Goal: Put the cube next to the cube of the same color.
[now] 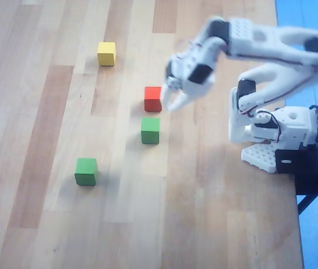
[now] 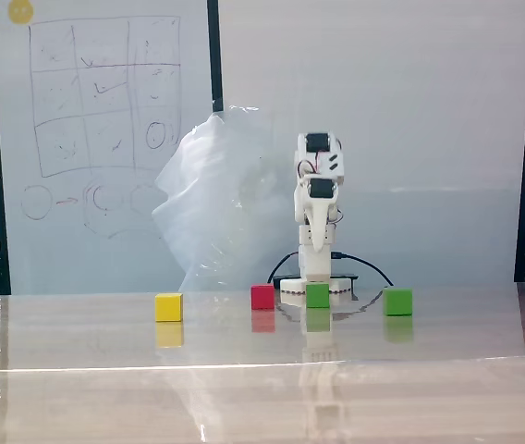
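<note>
Cube (image 1: pixel 150 130) clear, gripper (image 1: pixel 173 100) beside red cube (image 1: pixel 153 98)

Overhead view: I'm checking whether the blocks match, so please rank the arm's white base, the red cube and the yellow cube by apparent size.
1. White base, clearly largest.
2. Red cube and yellow cube: these look alike, so no ranking between them.

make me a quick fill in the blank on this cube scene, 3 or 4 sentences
1. The cube closest to the end effector in the overhead view is ____.
2. The number of green cubes on the table is ____.
3. In the fixed view, the cube farthest left is ____.
4. The end effector is holding ____.

Missing words: red; two; yellow; nothing
</note>
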